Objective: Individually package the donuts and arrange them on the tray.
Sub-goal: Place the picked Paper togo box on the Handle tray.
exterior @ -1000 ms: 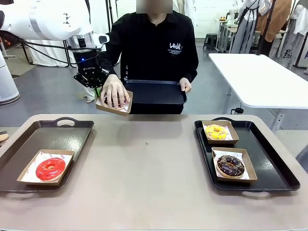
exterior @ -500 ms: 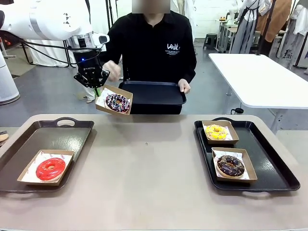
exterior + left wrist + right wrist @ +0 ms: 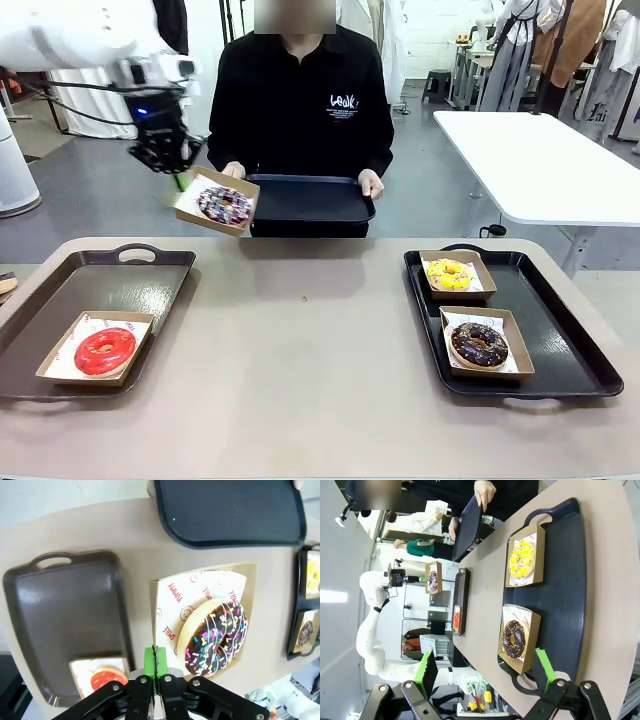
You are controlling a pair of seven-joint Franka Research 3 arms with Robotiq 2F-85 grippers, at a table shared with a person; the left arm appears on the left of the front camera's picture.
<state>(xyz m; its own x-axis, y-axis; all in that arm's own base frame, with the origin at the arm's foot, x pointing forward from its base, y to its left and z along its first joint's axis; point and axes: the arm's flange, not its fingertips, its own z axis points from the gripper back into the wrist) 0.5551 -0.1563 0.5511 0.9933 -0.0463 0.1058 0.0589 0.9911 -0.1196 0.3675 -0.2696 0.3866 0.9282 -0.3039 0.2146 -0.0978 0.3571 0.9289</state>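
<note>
Left tool (image 3: pixel 155 666) clamped on edge of paper-lined brown cardboard box (image 3: pixel 215 201) holding chocolate sprinkled donut (image 3: pixel 224 204), raised above worktop's far edge. Right tool (image 3: pixel 485 672) apart, idle. Step: carrying box; next, lower onto left dark tray (image 3: pixel 60 295) beside red donut (image 3: pixel 104 350)

Four donuts (image 3: pixel 105 350), four boxes (image 3: pixel 477 343), three trays (image 3: pixel 560 330).

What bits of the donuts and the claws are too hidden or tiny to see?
- Front view: the left claw tips, behind the held box.
- Left wrist view: the red donut, partly behind the claw.
- Right wrist view: the held chocolate donut, too small for sprinkles.
</note>
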